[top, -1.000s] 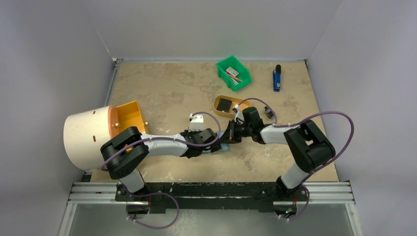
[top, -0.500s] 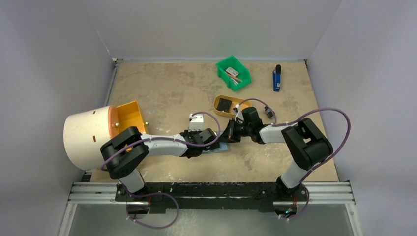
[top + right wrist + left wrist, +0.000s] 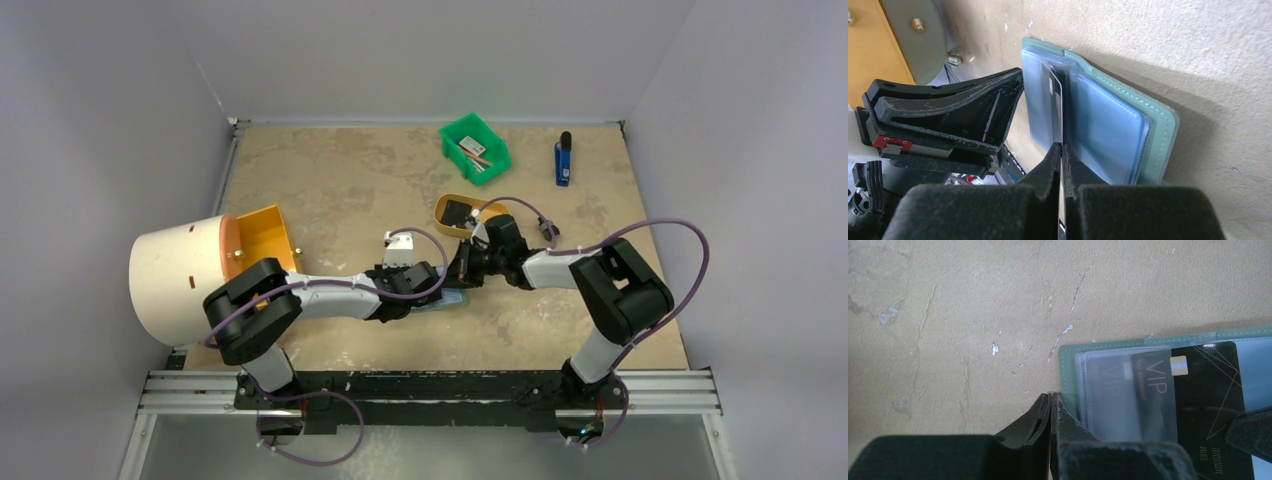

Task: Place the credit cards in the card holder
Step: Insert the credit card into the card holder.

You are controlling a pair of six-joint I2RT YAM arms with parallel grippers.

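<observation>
Grey-green card holder point(image 3: 1066, 375), pale blue inside; black credit card point(image 3: 1208, 390) with gold lettering; mottled tan table point(image 3: 973, 315).

Top view: even, diffuse overhead light, table point(image 3: 330, 170) uniformly bright, only soft shadows, sharp throughout. Left wrist view: table grain and card holder point(image 3: 1068, 360) crisp, credit card point(image 3: 1208, 400) print milky under clear pocket film, left gripper point(image 3: 1050, 396) dark and blurred. Right wrist view: card holder throws a soft shadow; right gripper point(image 3: 1062, 147) out of focus.
</observation>
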